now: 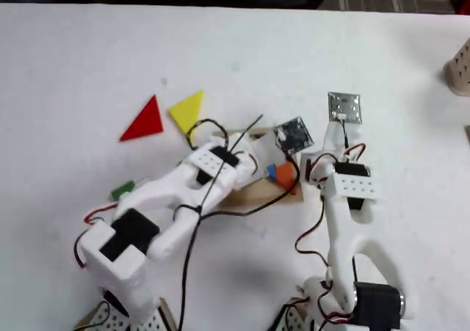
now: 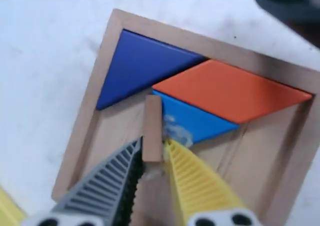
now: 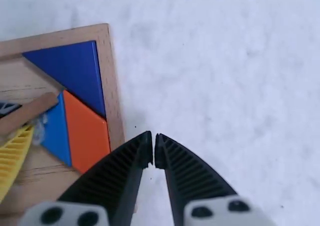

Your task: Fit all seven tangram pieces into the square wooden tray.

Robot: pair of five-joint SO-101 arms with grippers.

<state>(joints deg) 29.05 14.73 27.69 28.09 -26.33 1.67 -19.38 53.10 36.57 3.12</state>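
Tangram tray [image 2: 88,105], pale wood, holds flat blue triangles [image 2: 140,65] and orange parallelogram [image 2: 230,90] — your left gripper [image 2: 152,146] clamps a wooden slat [image 2: 152,118], right gripper [image 3: 153,151] pinched closed.

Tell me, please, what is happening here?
The left pincer grips a wood-coloured piece over the tray, beside the dark blue triangle, orange parallelogram and light blue triangle already laid there. The right pincer is shut over bare table beside the tray. A red triangle, yellow triangle and green piece lie outside.
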